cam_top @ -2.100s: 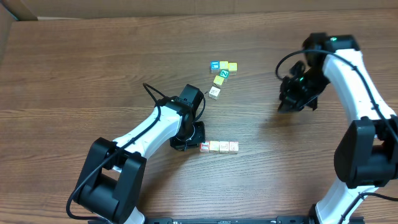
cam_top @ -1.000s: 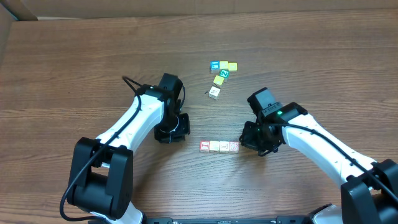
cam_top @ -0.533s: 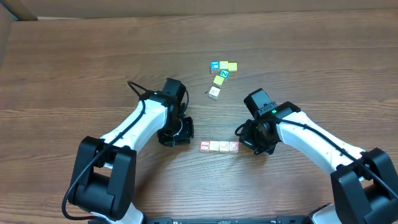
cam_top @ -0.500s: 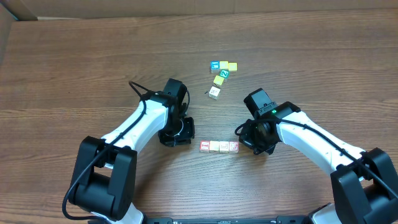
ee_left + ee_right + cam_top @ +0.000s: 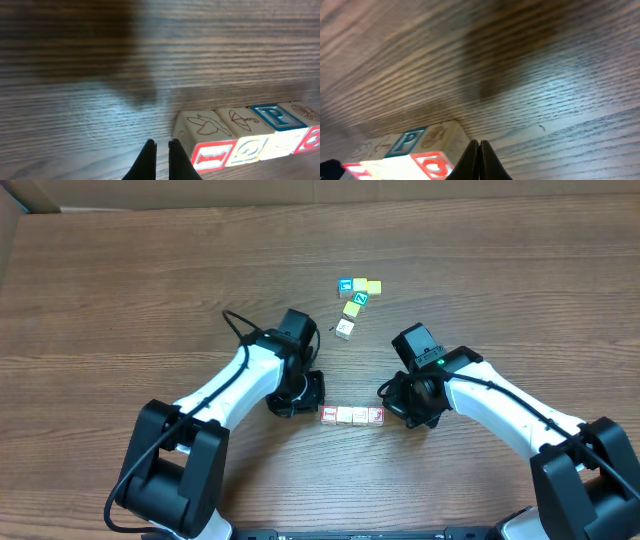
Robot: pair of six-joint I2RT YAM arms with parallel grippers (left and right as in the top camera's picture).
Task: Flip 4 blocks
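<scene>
Four small wooden blocks (image 5: 352, 415) lie in a tight row on the table. In the left wrist view the row (image 5: 235, 135) shows red, yellowish, cream and red side faces, with a bird, an umbrella and a blue P on top. My left gripper (image 5: 312, 405) (image 5: 161, 145) is shut and empty, low at the row's left end, close beside the end block. My right gripper (image 5: 392, 412) (image 5: 479, 145) is shut and empty at the right end, close beside the red-printed end block (image 5: 437, 150). I cannot tell whether either gripper touches a block.
A loose cluster of other cubes (image 5: 355, 298) lies farther back on the table: blue-printed (image 5: 345, 285), green-printed (image 5: 361, 298), yellow ones and a cream one (image 5: 344, 329). A cardboard edge (image 5: 15, 215) shows at the far left corner.
My left gripper has slid right, up to the left end of the row. My right gripper came in from the right a second ago and has since held still beside the right end.
</scene>
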